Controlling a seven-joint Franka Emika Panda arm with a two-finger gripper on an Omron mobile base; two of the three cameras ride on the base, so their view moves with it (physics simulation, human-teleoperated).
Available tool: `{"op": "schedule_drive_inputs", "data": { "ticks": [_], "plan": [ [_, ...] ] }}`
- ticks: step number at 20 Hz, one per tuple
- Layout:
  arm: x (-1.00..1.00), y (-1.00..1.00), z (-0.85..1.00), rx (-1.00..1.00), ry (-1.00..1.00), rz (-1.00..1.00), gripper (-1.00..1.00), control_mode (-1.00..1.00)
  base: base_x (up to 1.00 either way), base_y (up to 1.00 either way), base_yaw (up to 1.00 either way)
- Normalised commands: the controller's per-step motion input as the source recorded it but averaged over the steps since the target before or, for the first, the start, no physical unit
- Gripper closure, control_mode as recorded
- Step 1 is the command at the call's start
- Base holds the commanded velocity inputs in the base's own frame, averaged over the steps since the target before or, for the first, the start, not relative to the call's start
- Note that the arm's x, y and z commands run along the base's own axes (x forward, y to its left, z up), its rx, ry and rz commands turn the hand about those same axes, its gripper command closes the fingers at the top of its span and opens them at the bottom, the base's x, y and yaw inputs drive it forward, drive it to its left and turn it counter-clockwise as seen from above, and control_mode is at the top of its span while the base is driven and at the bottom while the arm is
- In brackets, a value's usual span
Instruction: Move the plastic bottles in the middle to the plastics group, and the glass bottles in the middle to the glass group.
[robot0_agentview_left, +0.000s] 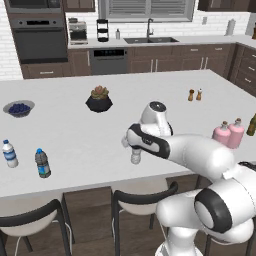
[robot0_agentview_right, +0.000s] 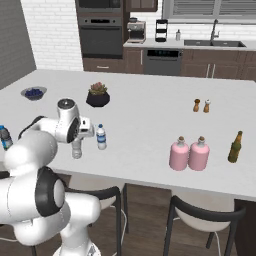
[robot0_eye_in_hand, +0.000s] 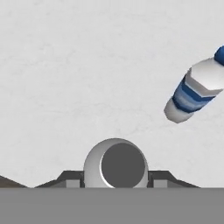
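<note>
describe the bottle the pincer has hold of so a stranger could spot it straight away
On the white island counter, look at the front edge under the white arm's pincer. The plain greyish bottle stands there in its grip. Unlike the water bottle beside it, it has no blue label.

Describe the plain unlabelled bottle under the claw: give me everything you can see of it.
The plain bottle is small, greyish-clear and unlabelled, plastic by its look. It stands upright on the white island counter near the front edge, directly beneath the claw. In the hand view its round top sits between the dark finger tips, which flank it closely, apparently gripping it. The blue-labelled water bottle stands beside it, apart.
</note>
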Motion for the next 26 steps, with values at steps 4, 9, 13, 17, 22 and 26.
{"op": "schedule_drive_inputs", "data": {
  "ticks": [4, 9, 13, 17, 22, 26],
  "plan": [
    [0.00, 1.00, 0.21, 0.00, 0.00, 0.08, 1.00, -1.00, 0.00, 0.00, 0.00],
    [-0.01, 0.93, 0.04, 0.00, 0.00, 0.09, 1.00, -1.00, 0.00, 0.00, 0.00],
    [-0.01, 0.70, 0.00, 0.00, 0.00, 0.13, 1.00, -1.00, 0.00, 0.00, 0.00],
    [0.00, 0.49, 0.00, 0.00, -0.01, 0.07, 1.00, -1.00, 0.00, 0.00, 0.00],
    [0.00, 0.49, 0.00, 0.00, -0.01, 0.04, 1.00, -1.00, 0.00, 0.00, 0.00],
    [0.00, 0.56, 0.00, 0.00, 0.00, 0.04, 1.00, -1.00, 0.00, 0.00, 0.00]
  ]
}}
